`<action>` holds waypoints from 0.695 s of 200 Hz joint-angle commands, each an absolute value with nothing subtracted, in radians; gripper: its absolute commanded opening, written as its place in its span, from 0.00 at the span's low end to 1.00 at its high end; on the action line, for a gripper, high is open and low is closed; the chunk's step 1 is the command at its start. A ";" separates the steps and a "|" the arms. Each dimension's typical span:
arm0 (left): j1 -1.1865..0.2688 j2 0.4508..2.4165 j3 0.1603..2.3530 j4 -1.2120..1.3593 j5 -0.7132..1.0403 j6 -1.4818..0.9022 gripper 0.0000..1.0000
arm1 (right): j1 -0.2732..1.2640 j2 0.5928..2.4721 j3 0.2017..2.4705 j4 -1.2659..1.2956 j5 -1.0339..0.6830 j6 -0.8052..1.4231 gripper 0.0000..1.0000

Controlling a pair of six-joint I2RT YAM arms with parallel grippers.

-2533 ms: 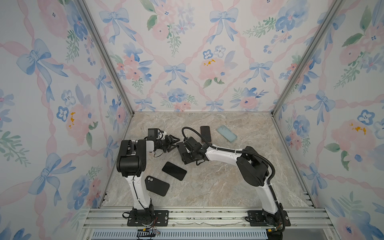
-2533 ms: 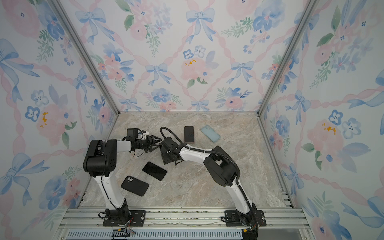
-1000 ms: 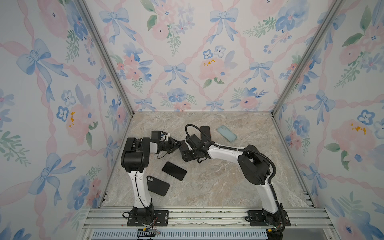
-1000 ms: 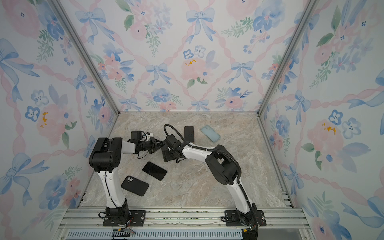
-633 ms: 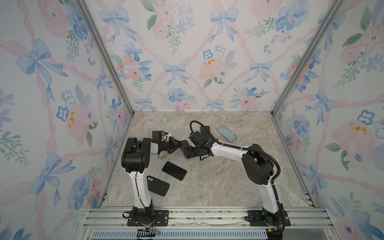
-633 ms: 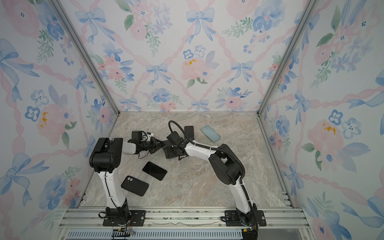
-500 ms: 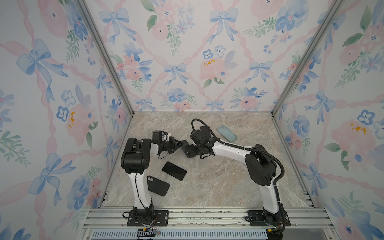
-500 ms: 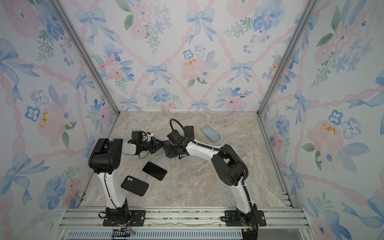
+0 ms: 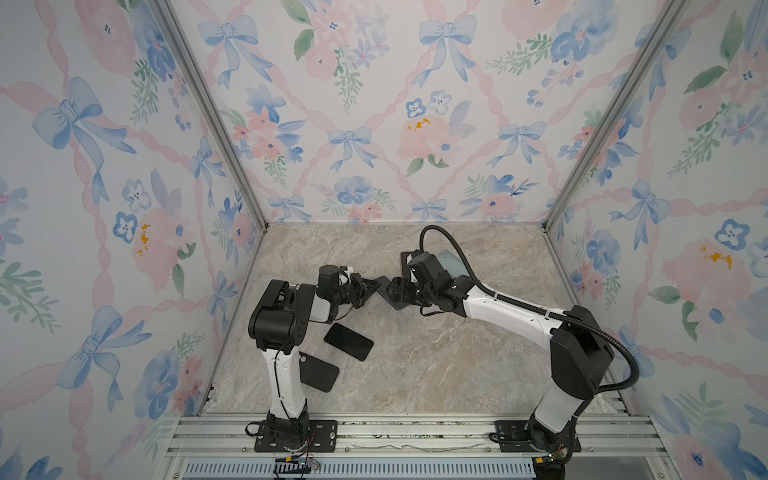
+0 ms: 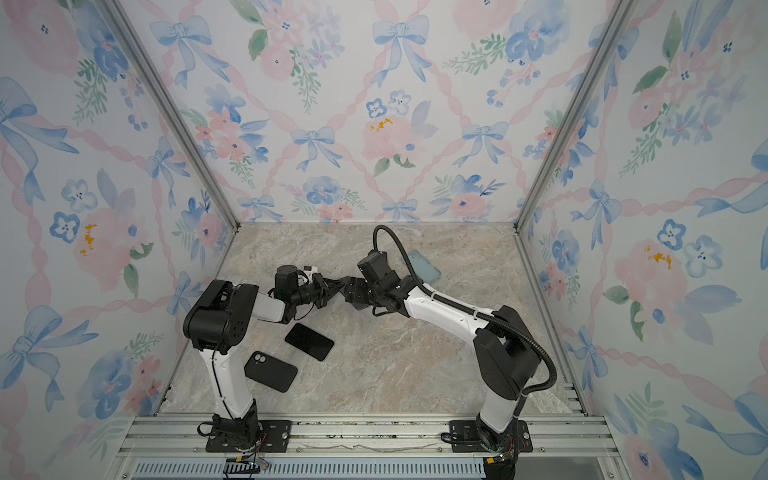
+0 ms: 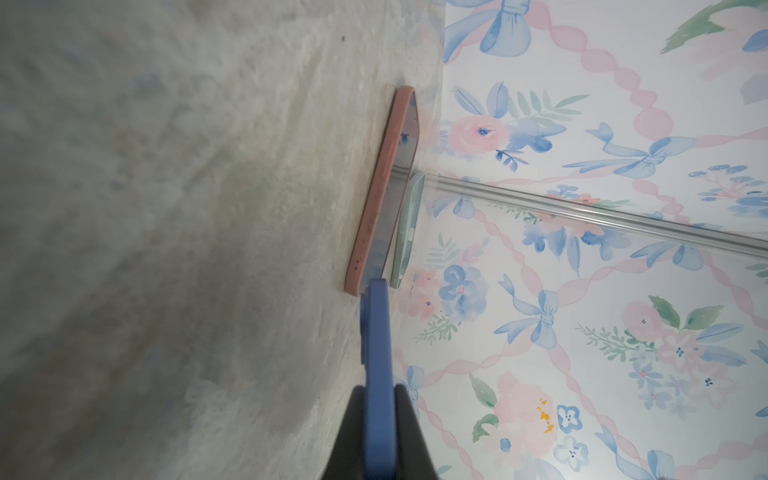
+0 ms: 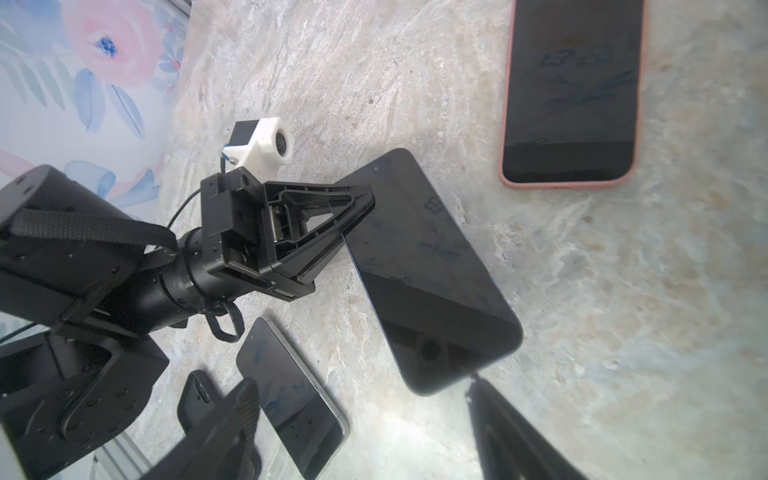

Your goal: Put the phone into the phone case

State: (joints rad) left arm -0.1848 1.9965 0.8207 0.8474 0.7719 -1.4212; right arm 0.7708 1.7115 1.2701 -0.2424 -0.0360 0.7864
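The left pincer (image 12: 361, 203) is closed on one short end of the phone (image 12: 428, 270). The phone lies dark screen up, about flat and low over the middle of the counter (image 10: 415, 365). In the left wrist view a thin blue edge runs out from between the fingers. I take this for the side of the phone itself. I cannot tell whether its free end rests on the counter. The right pincer (image 12: 361, 384) is open, with its two fingers apart well above the free end, touching nothing.

In both top views the left pincer reaches the phone from 9 o'clock and the right one from 3 o'clock. A black phone (image 10: 309, 340) lies at 7 o'clock of it and a pink phone (image 12: 569, 91) near at 1 o'clock. Neither seems to be part of this step.

The step seems to be passing the phone from the right pincer to the left. To do it well, the left grip should be firm and level. The right pincer should keep clear of the free end, without sliding on the glass. A sideways push may twist the phone out of the left grip.
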 commanded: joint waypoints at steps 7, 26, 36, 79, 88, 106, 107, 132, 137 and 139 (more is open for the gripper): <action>-0.213 1.927 0.821 0.977 0.722 -1.489 0.03 | 0.698 1.583 1.112 -0.090 -0.137 0.938 0.79; -0.240 1.933 0.826 1.022 0.692 -1.511 0.03 | 0.670 1.514 1.037 -0.033 -0.153 0.969 0.77; -0.255 1.948 0.833 1.063 0.686 -1.532 0.03 | 0.661 1.490 1.022 -0.038 -0.153 0.976 0.76; -0.302 2.013 0.841 1.243 0.651 -1.636 0.02 | 0.607 1.412 0.867 0.175 -0.237 1.133 0.70; -0.302 2.019 0.833 1.287 0.644 -1.656 0.02 | 0.591 1.390 0.828 0.233 -0.251 1.166 0.69; -0.304 2.010 0.819 1.312 0.632 -1.665 0.01 | 0.571 1.334 0.754 0.319 -0.238 1.222 0.68; -0.304 2.009 0.819 1.312 0.631 -1.665 0.01 | 0.570 1.331 0.749 0.321 -0.236 1.224 0.68; -0.313 1.993 0.808 1.312 0.616 -1.661 0.01 | 0.552 1.298 0.638 0.502 -0.222 1.303 0.69; -0.314 1.993 0.807 1.312 0.614 -1.664 0.01 | 0.547 1.302 0.616 0.551 -0.225 1.329 0.69; -0.315 1.993 0.808 1.312 0.614 -1.664 0.01 | 0.545 1.306 0.607 0.570 -0.226 1.339 0.69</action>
